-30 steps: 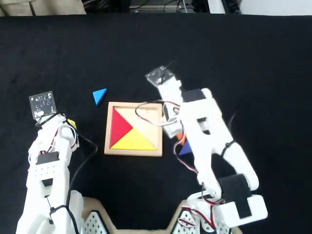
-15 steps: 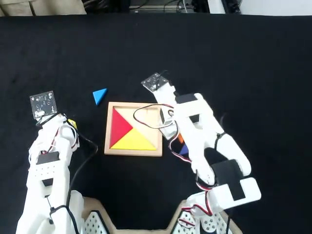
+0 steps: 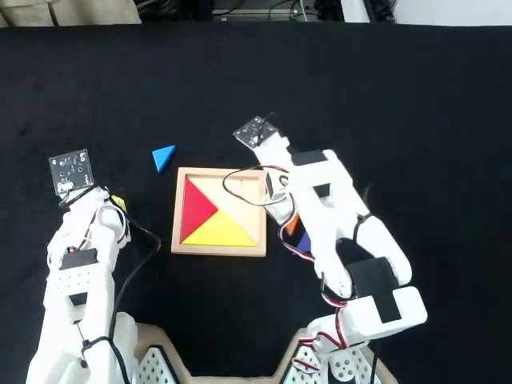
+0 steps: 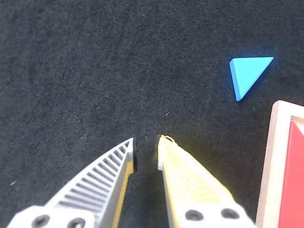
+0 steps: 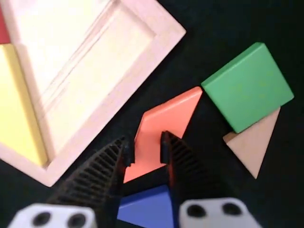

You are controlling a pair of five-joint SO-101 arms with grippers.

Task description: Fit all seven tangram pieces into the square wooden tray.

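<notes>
The square wooden tray holds a red triangle and a yellow triangle; its upper right part is bare. Just right of the tray, my right gripper is closing over the orange parallelogram, which lies on the cloth. A green square, a tan triangle and a dark blue piece lie close around it. The light blue triangle sits off the tray's upper left corner. My left gripper hovers over bare cloth left of the tray, narrowly open and holding nothing.
The black cloth covers the whole table, with free room at the back and far right. The right arm's body hides most of the pieces beside the tray from above. The arm bases stand at the front edge.
The right arm's wrist has shifted left and slightly toward the tray, staying over the orange parallelogram. The left arm and the loose pieces have not moved.
</notes>
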